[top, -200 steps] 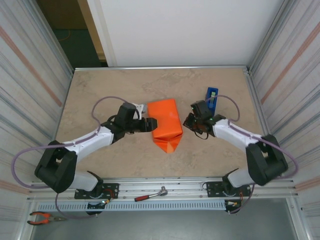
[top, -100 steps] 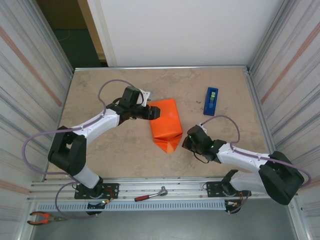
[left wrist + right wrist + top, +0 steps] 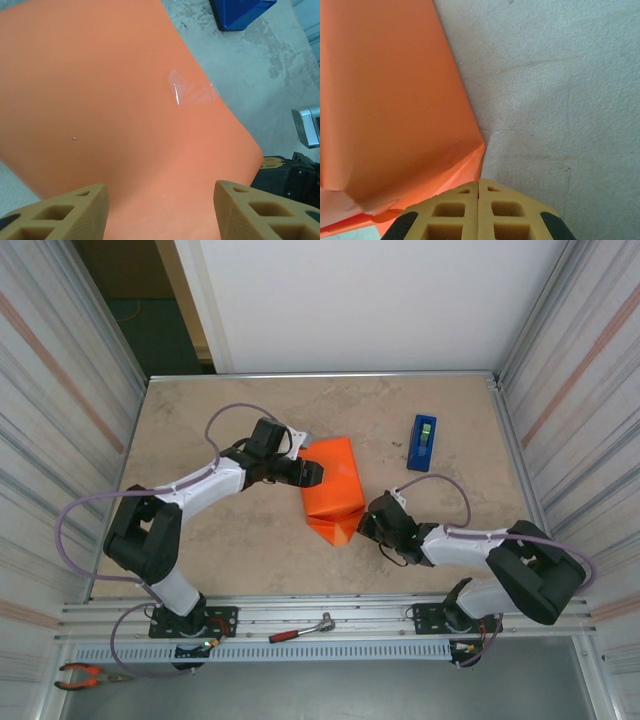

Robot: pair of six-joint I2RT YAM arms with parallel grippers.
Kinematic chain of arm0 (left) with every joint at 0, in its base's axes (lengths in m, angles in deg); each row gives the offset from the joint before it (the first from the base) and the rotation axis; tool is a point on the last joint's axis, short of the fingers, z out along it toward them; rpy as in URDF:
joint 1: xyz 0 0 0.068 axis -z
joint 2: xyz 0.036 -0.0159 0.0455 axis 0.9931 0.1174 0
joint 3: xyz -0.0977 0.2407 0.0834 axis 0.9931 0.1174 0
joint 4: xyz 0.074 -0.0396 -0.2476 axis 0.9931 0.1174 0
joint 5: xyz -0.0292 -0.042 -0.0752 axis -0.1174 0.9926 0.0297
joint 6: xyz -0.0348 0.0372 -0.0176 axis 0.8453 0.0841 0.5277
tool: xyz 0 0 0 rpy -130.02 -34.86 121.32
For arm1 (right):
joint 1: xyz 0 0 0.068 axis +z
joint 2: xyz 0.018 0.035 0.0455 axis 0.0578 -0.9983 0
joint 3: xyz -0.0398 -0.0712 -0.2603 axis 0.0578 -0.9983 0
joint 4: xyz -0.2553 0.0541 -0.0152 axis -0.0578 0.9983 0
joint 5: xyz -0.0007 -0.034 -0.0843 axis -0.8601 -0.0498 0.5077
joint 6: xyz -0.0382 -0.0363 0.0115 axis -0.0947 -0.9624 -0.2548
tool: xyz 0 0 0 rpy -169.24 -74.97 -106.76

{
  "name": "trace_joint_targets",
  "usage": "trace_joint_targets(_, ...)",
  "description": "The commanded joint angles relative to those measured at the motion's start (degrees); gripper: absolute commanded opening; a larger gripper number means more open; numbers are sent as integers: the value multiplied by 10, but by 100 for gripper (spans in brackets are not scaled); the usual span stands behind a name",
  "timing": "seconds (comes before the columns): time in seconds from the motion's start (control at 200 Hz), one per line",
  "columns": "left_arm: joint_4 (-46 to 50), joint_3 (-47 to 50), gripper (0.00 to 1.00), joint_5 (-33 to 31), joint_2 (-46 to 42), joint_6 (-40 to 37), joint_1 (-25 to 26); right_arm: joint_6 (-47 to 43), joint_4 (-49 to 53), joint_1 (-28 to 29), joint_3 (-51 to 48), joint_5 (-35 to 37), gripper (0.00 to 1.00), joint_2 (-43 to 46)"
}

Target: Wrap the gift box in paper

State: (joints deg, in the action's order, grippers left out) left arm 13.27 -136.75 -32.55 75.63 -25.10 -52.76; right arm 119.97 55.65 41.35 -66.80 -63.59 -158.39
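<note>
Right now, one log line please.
bright orange paper: folded, taped | left fingers: open above it | right fingers: shut at its near corner

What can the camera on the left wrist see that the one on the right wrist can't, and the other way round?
Left wrist view: a strip of clear tape stuck on the orange paper, a corner of the blue tape dispenser, and the left gripper with its jaws apart. Right wrist view: the right gripper shut, close by the paper's folded end. Both: the paper and the stone-look table.
</note>
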Motion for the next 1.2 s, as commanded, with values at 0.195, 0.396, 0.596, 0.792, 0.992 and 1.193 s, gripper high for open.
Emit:
trace_joint_targets(0.195,-3,12,58,11,15,-13,4,9,-44,-6,28,-2,0,-45)
trace_joint_targets(0.396,-3,15,57,12,16,-13,6,9,-49,-13,30,-4,0,-59)
trace_joint_targets(0.596,-3,20,57,11,17,-14,8,11,-60,-21,23,-10,0,-66)
trace_joint_targets(0.792,-4,23,57,11,17,-15,11,12,-56,-18,18,-13,0,-49)
trace_joint_targets(0.992,-4,22,56,12,19,-15,13,4,-39,-31,26,-13,0,-42)
trace_joint_targets(1.193,-4,21,56,12,21,-15,18,-16,-27,-47,48,-36,0,-52)
